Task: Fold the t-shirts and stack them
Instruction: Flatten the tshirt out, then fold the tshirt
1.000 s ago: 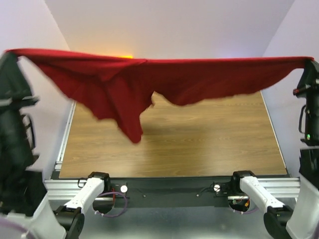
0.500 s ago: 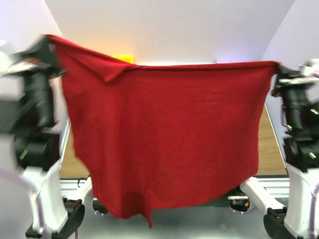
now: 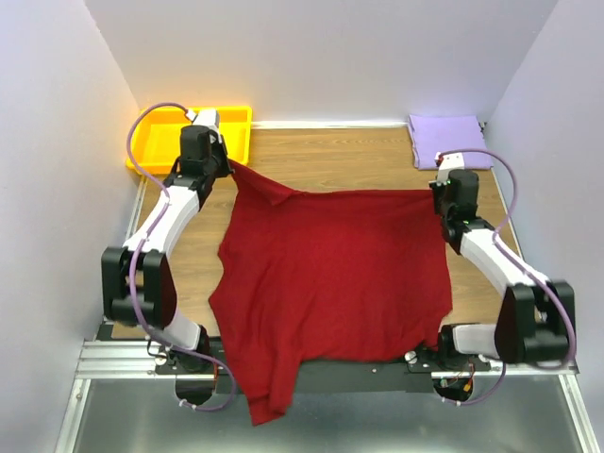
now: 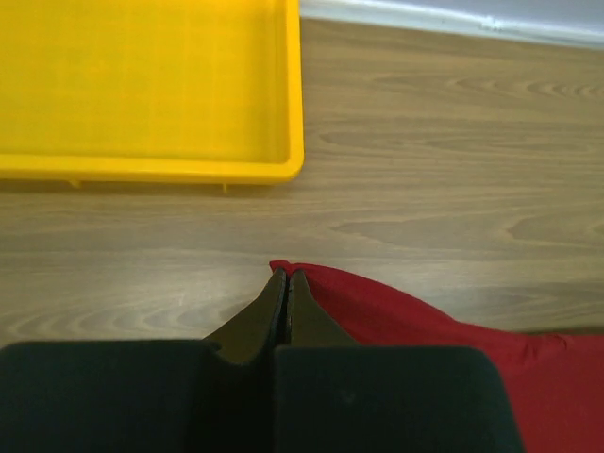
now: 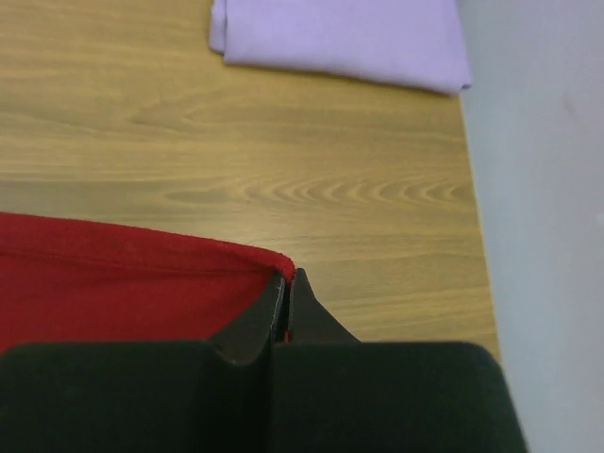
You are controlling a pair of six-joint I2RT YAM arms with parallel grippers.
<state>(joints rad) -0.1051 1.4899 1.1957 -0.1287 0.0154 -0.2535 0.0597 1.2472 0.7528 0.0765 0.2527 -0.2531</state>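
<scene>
The deep red t-shirt (image 3: pixel 330 283) is held spread out above the table, its near end hanging past the front edge over the arm bases. My left gripper (image 3: pixel 226 165) is shut on its far left corner (image 4: pixel 293 274), well above the wood. My right gripper (image 3: pixel 437 193) is shut on its far right corner (image 5: pixel 278 264). The far edge of the shirt runs taut between the two grippers. The pale lavender t-shirt (image 3: pixel 448 142) lies folded at the far right corner of the table, and its near edge (image 5: pixel 340 38) shows in the right wrist view.
A yellow-orange plastic tray (image 3: pixel 151 127) stands at the far left corner, just beyond my left gripper, its near wall (image 4: pixel 189 170) close ahead. Walls close in the table (image 3: pixel 330 160) on three sides. Bare wood shows along the back and both sides of the red shirt.
Both arms have swung down and forward from holding the red shirt high in the air. The shirt still hangs from both grippers, on its way down to the table.
</scene>
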